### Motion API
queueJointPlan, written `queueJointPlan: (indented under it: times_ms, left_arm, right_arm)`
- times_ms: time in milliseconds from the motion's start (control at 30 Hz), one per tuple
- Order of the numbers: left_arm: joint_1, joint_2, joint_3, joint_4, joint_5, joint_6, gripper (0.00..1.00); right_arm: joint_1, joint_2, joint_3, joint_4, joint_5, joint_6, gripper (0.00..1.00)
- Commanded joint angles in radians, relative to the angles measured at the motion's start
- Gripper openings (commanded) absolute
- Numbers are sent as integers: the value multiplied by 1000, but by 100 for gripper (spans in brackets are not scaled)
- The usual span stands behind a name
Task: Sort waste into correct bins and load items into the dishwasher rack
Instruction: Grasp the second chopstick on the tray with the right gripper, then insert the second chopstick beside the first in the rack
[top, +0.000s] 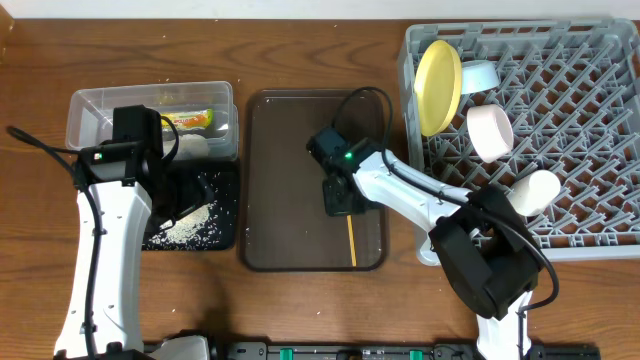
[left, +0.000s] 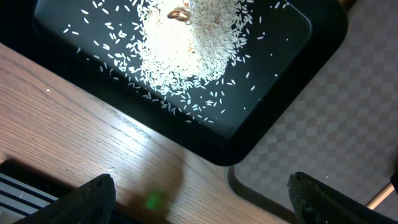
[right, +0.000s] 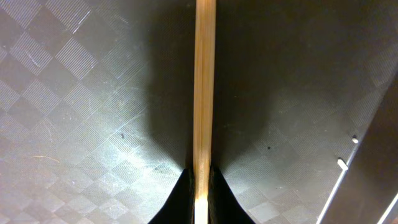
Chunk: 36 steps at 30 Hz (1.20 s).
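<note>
My right gripper (right: 202, 186) has its jaws pinched tight on a chopstick (right: 204, 74). The wooden stick sits squarely between the two fingertips and runs straight ahead of the jaws, out of the top of the wrist view. Its free length lies flat on the brown serving tray (right: 74, 93) directly beneath the jaws. I can make out only this one stick.

The hold looks centred across the stick and near the middle of its length, so I judge the stick is unlikely to sag or pivot once it leaves the tray. I want to keep the squeeze firm, lift straight up without twisting the wrist, and check that the far tip clears the tray rim before I travel sideways. The dishwasher rack (top: 560, 150) lies well apart from the jaws, off to one side, with the yellow plate (top: 437, 85) standing at its near edge. I should swing wide of that plate and lower the stick tip-first between the pegs.

My left gripper (left: 205, 199) hangs with its jaws spread wide and nothing between them. The black tray (left: 311, 62) and its heap of rice (left: 186, 43) sit just ahead of those fingertips. I leave that arm parked.
</note>
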Motion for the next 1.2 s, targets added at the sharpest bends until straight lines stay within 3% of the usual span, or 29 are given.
queueJointPlan:
  times_ms: [0, 267, 600, 800, 1167]
  left_arm:
    - [3, -3, -4, -3, -16, -8, 91]
    - [3, -3, -4, -2, -16, -8, 91]
    - [3, -3, -4, -3, -16, -8, 91]
    - [3, -3, -4, -3, -16, -8, 91]
    - [3, -3, -4, -3, -16, -8, 91]
  right_arm:
    - [-26, 15, 1, -7, -10, -6, 1]
    - [-89, -144, 32, -74, -10, -103, 1]
    - [-284, -438, 42, -201, 0, -340, 1]
    - [-411, -442, 20, -296, 58, -359, 1]
    - [-438, -415, -110, -207, 36, -393, 5]
